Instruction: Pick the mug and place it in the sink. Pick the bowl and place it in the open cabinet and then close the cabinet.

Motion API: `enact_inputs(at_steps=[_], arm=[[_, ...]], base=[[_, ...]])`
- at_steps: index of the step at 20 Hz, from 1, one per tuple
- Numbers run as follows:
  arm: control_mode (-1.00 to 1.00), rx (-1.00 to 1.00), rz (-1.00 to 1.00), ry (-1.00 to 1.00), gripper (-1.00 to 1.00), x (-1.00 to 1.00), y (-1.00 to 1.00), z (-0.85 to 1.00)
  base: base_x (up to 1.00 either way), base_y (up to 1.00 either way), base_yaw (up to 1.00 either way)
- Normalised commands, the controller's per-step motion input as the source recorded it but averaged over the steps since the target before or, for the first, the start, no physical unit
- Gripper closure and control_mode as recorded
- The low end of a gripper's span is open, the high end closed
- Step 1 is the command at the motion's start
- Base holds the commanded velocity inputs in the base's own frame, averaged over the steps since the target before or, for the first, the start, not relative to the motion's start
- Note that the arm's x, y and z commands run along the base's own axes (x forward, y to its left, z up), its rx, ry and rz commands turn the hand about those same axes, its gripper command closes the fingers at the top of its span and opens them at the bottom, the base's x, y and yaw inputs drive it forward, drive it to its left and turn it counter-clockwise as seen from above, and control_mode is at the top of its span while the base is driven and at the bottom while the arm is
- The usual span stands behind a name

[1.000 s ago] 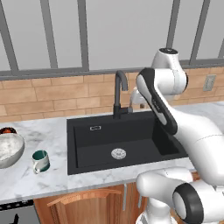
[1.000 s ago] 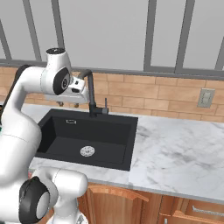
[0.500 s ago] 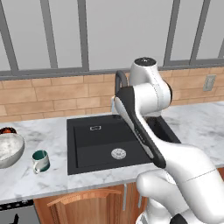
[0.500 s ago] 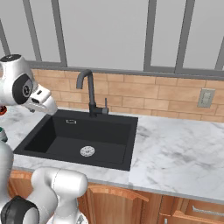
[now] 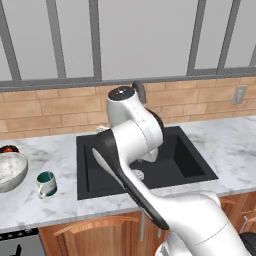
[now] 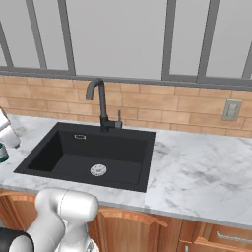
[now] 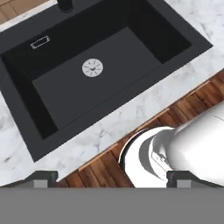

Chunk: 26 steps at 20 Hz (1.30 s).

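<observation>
Claw (image 7: 112,177) wide open w/ nothing held, above sink (image 7: 26,100); mug (image 5: 47,183) upright on marble surface (image 5: 60,200) left of sink, just beside bowl (image 5: 11,170).

Mug (image 5: 46,183) on counter (image 5: 60,155) left of sink (image 5: 95,170); bowl (image 5: 11,170) beyond.

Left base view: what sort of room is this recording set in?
A rendered home kitchen, it seems. A black sink is set in a marble counter below a brick backsplash; a mug and a speckled bowl stand left of the basin, with wooden cabinet doors below.
</observation>
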Motion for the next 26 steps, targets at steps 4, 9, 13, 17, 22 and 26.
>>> enact_inputs(at_steps=[4,9,13,17,22,26], arm=[[-1.0,0.07,-0.2,0.08,-1.0,-0.07,0.67,-0.34],[-1.0,0.08,-0.03,0.1,-1.0,0.01,0.43,-0.34],[-1.0,0.07,0.0,0.1,-1.0,0.11,0.21,-0.3],[-1.0,0.03,0.03,0.09,-1.0,0.16,0.15,-0.27],[-1.0,0.0,0.06,0.05,-1.0,0.13,0.22,-0.21],[-1.0,0.0,0.07,0.03,-1.0,0.16,0.31,-0.19]], base=[[0.0,0.0,0.0],[0.0,0.0,0.0],[0.0,0.0,0.0],[0.0,0.0,0.0],[0.0,0.0,0.0],[0.0,0.0,0.0]])
